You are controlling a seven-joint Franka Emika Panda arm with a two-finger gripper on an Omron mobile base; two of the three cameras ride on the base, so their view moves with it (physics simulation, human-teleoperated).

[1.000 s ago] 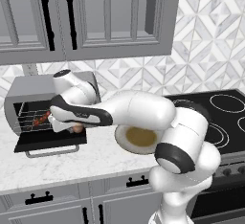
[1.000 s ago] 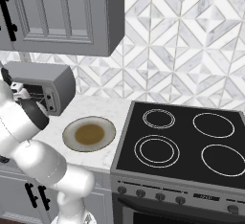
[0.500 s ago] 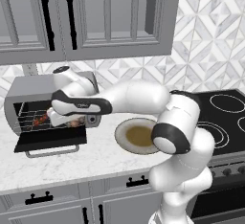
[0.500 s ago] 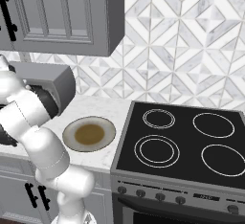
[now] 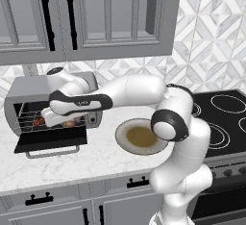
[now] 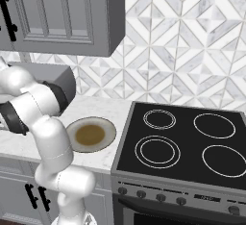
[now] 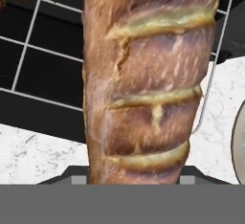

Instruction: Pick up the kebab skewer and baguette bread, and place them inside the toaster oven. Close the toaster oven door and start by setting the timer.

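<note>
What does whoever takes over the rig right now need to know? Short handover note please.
Gripper: shut on the baguette, held at the oven mouth over the wire rack.
Skewer: already on the rack inside, left part.
Door: dropped open, flat over the counter.
Plate: on the counter right of the oven, nothing of the job on it.
Done: skewer in, baguette picked up.
Left: set baguette on the rack, release, back out, close the door, turn the timer.
</note>
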